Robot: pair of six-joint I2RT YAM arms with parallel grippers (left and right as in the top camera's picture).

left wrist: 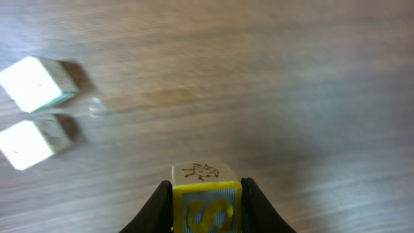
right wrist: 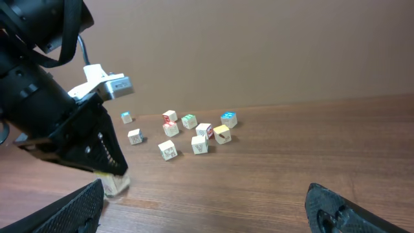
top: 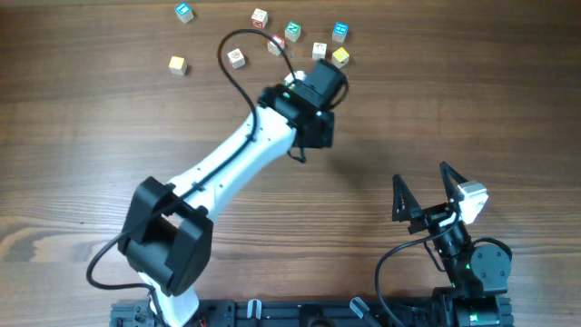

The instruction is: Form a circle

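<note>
The left pincer (left wrist: pixel 207 187) is closed to a narrow gap on a yellow-faced cube (left wrist: pixel 207 202). One black finger presses each side of it. The face nearest the wrist camera bears a yellow "S", and the pale top carries a brown sketch. Seen from the right wrist, the same fingers taper down to this cube (right wrist: pixel 115 186) at their tip. It hangs clear above the table (right wrist: pixel 291 162).

Ahead of the jaws and off to their left lie two pale cubes (left wrist: pixel 35 113), blurred, one with a green edge.

The circle (top: pixel 292 33) is a ragged huddle of small cubes, not an even ring. It sits just beyond the left pincer's black head in the overhead view, where the fingertips themselves are hidden. From the right wrist it (right wrist: pixel 204 131) lies farther off than the gripped cube and apart from it.

The right pincer (right wrist: pixel 204 194) stands spread fully wide with nothing between its jaws, well back from the circle.
</note>
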